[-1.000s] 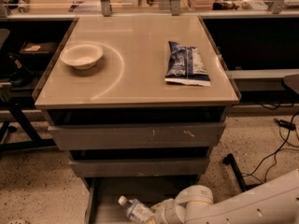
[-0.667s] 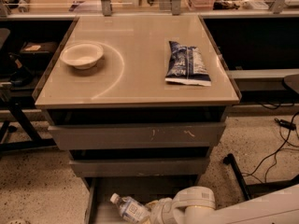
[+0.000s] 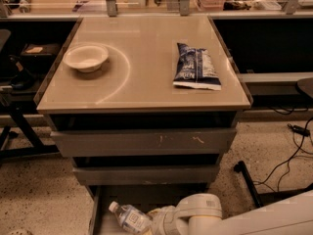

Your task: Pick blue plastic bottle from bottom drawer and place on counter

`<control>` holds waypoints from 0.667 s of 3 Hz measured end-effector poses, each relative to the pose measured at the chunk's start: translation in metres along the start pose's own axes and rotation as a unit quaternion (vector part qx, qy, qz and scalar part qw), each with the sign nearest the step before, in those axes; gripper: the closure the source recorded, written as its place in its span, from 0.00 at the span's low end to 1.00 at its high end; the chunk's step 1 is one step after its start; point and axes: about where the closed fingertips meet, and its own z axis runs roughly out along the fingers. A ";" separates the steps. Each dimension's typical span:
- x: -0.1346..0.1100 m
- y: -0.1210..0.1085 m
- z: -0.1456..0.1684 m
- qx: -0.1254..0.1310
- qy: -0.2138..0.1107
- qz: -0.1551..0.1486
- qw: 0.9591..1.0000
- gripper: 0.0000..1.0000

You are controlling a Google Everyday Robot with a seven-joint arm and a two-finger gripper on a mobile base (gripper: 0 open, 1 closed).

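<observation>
Lab: floor cables, cluttered benches (gripper in bottom drawer, clasping blue plastic bottle).

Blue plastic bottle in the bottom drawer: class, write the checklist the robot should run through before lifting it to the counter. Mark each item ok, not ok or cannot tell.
1. Is the bottom drawer open: ok; it is pulled out beneath the two upper drawers.
2. Is the hand at the blue plastic bottle: ok; it meets the bottle's base end over the drawer.
3. Is the grip secure: cannot tell; the wrist hides the contact.
4. Is the white cap on: ok; it points up and left.
5. Is there a landing spot on the counter: ok; bare surface lies between the white bowl and the dark blue snack bag.
</observation>
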 end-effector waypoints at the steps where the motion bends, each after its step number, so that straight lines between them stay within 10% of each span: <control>1: -0.021 0.009 -0.020 0.015 -0.002 -0.015 1.000 1.00; 2: -0.060 0.019 -0.051 0.049 -0.011 -0.044 0.998 1.00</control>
